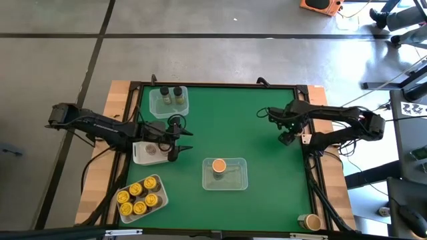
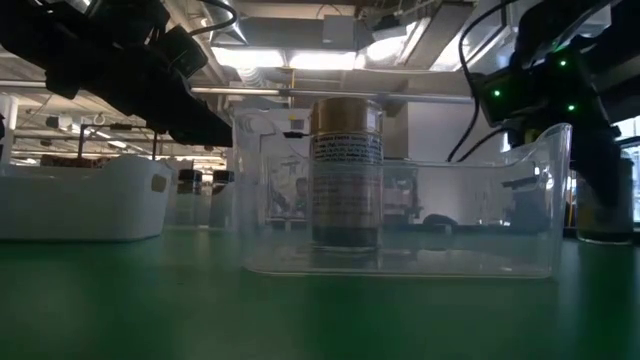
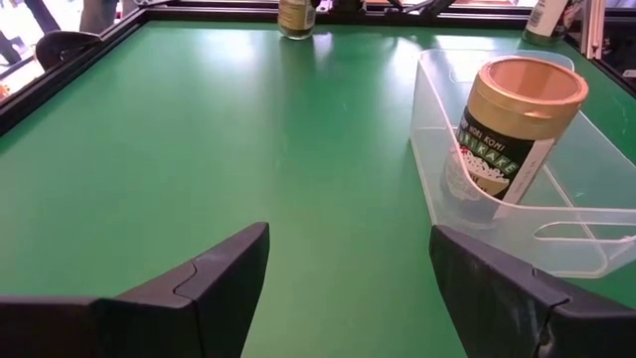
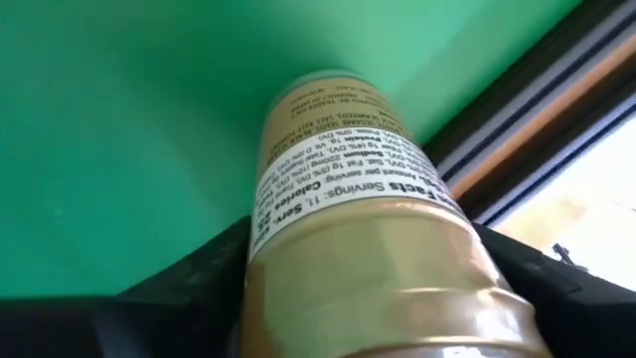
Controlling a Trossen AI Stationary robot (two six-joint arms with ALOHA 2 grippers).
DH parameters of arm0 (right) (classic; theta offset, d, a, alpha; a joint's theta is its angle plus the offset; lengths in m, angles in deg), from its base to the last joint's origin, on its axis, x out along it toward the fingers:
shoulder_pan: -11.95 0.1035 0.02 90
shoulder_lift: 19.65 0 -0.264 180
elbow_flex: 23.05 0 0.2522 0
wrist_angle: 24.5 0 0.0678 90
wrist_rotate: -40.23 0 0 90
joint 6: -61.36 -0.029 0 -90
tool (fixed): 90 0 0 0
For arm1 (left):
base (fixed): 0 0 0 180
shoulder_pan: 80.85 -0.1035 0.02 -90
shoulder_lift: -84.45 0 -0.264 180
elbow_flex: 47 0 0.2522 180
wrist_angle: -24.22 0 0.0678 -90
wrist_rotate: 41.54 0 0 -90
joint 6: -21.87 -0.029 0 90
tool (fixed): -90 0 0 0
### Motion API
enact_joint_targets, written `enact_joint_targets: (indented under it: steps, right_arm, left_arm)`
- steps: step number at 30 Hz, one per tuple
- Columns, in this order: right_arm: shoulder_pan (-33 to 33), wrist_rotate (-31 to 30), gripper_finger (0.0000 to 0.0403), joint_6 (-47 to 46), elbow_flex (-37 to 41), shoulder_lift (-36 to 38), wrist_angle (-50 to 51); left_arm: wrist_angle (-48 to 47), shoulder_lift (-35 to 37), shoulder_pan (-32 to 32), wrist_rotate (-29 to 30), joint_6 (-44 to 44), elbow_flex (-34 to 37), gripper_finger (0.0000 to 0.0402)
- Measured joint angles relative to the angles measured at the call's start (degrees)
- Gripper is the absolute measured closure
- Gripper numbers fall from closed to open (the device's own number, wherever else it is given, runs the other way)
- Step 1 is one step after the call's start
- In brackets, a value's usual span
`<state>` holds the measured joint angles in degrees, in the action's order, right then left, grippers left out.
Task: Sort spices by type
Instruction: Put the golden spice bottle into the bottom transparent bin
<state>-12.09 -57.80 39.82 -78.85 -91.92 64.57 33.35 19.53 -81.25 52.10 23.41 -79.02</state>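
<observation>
My right gripper (image 1: 287, 137) stands near the table's right edge, pointing steeply down and shut on a tan-lidded spice jar (image 4: 348, 199). My left gripper (image 3: 348, 259) hangs open over bare mat at the left, with nothing between its fingers. Its view faces the clear middle tray (image 1: 225, 175), where an orange-tan-lidded jar (image 3: 512, 124) stands upright. Two dark-lidded jars (image 1: 171, 95) stand in the far clear tray. One grey-lidded jar (image 1: 152, 151) stands in the white tray. Several yellow-lidded jars (image 1: 139, 197) fill the near left tray. My right gripper has the jar's round wall (image 4: 368, 249), just below the lid, between its two fingers (image 4: 199, 273), one on each side. The fingers come from above, pointing steeply down. The jar stands upright with its bottom (image 4: 323, 85) toward the green mat; whether it rests there I cannot tell.
Another tan-lidded jar (image 1: 310, 221) stands on the green mat at the near right corner. The black frame rail (image 4: 517, 129) runs close beside the held jar. Bare green mat (image 1: 260, 127) lies between the trays and the right arm.
</observation>
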Motion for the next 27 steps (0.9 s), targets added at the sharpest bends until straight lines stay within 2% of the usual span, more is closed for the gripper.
enact_joint_targets:
  steps: [5, 11, 21, 24, 27]
  right_arm:
    - [0.0, 0.2, 0.012, 0.0, -2.2, 0.0, -1.8]
    - [1.0, 5.8, 0.012, -1.9, -6.2, 0.0, -5.7]
    - [10.7, 6.7, 0.012, -6.8, -11.8, 0.0, -12.9]
    - [14.0, 9.9, 0.012, -9.8, -13.7, -0.1, -14.5]
    - [17.9, 9.8, 0.012, -12.7, -16.8, -0.1, -14.2]
  left_arm:
    - [0.0, 0.0, 0.0, 0.0, 0.0, 0.0, 0.0125]
    - [0.0, 0.0, 0.0, 0.0, 0.0, 0.0, 0.0125]
    - [0.1, 0.0, 0.0, 0.0, 0.0, 0.0, 0.0125]
    - [0.1, 0.0, 0.0, 0.0, 0.1, 0.0, 0.0125]
    - [0.1, 0.0, 0.0, 0.0, 0.0, 0.0, 0.0125]
